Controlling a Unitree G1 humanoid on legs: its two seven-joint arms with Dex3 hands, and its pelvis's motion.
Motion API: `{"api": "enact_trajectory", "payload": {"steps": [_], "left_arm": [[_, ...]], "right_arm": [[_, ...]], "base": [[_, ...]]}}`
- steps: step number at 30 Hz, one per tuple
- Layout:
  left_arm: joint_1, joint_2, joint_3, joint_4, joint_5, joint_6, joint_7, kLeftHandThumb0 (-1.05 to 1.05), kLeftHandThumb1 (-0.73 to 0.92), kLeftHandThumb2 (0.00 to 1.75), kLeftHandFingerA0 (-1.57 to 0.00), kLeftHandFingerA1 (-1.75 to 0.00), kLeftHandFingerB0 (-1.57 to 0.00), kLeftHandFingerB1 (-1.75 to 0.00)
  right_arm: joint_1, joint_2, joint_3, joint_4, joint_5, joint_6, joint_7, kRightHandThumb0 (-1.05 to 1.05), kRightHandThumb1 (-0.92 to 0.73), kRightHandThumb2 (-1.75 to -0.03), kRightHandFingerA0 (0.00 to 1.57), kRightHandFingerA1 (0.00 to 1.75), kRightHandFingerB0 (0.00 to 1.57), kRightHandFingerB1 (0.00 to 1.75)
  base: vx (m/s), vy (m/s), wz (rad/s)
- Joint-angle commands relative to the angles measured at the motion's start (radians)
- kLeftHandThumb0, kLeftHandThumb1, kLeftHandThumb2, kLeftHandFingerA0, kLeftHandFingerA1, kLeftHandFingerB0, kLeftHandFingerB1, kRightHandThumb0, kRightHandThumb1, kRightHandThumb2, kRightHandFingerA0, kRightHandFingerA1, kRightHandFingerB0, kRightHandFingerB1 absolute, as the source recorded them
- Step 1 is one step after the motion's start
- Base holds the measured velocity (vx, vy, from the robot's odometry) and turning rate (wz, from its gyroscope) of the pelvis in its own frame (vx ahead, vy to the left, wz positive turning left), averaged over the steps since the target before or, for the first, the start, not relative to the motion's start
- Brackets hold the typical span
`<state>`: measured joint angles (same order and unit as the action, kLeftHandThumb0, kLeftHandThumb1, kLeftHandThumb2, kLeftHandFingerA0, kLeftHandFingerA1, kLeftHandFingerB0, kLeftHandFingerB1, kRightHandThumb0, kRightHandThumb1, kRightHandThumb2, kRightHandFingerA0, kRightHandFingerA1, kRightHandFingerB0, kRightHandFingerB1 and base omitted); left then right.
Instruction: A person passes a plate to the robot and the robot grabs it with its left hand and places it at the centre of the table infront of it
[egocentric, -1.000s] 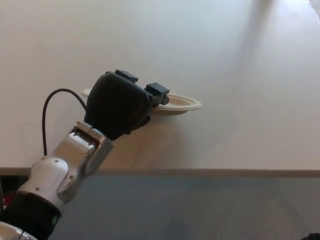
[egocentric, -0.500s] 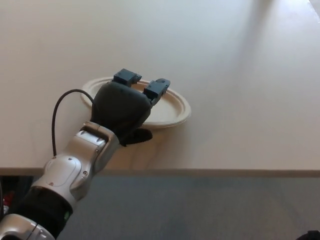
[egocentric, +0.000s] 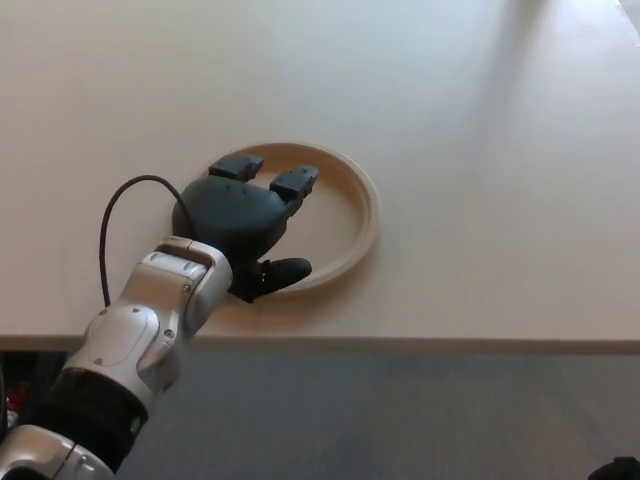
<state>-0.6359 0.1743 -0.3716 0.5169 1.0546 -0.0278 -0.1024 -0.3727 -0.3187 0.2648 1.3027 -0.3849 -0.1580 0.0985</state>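
A pale round paper plate (egocentric: 350, 205) lies about flat on the beige table (egocentric: 480, 150), near its front edge and left of the middle. My left hand (egocentric: 245, 215) covers the plate's left part. Its two fingers (egocentric: 295, 182) rest on top inside the plate, and the thumb (egocentric: 285, 270) is at the near rim, so the hand is still shut on the plate. The plate's left rim is hidden under the hand. Only a tip of my right hand shows.
The table's front edge (egocentric: 450, 343) runs across the picture just below the plate, with grey floor (egocentric: 420, 420) beneath it. A black cable (egocentric: 120, 215) loops from my left wrist. A small dark sliver (egocentric: 620, 468) of my right hand sits in the bottom right corner.
My left hand has lowered and turned the plate from tilted and edge-on to lying about flat on the table, and has shifted slightly left and toward me.
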Motion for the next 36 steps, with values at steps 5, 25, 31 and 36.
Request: {"api": "enact_trajectory", "payload": {"steps": [5, 25, 31, 36], "left_arm": [[-0.083, -0.011, 0.143, -0.002, -0.36, 0.188, -0.522, -1.03, 0.92, 0.88, -0.15, -0.34, 0.0, 0.0], [0.405, -0.036, 0.294, -0.973, -0.458, -0.061, -0.161, -0.86, 0.79, 1.15, -0.08, -0.42, -0.04, -0.22], [0.687, 0.0, 0.396, -1.279, -0.6, -0.14, -0.198, -0.83, 0.92, 0.74, -0.17, -0.31, -0.08, -0.23], [1.002, 0.009, 0.51, -1.393, -0.778, -0.293, -0.199, -0.81, 0.91, 0.74, -0.19, -0.3, -0.09, -0.24]], "right_arm": [[-0.049, -0.03, 0.001, 0.0, -0.007, 0.02, 0.022, -0.71, -0.76, -0.63, 0.28, 0.56, 0.24, 0.41], [-0.035, -0.037, 0.014, -0.001, -0.012, 0.001, 0.027, -0.72, -0.78, -0.6, 0.25, 0.56, 0.23, 0.41], [0.013, -0.027, 0.018, 0.008, -0.013, -0.003, 0.02, -0.73, -0.77, -0.63, 0.26, 0.56, 0.23, 0.41], [0.074, -0.014, 0.02, 0.018, -0.01, 0.005, 0.021, -0.71, -0.74, -0.62, 0.26, 0.54, 0.23, 0.39]], "base": [[0.0, 0.0, 0.0], [0.0, 0.0, 0.0], [0.0, 0.0, 0.0], [0.0, 0.0, 0.0]]}}
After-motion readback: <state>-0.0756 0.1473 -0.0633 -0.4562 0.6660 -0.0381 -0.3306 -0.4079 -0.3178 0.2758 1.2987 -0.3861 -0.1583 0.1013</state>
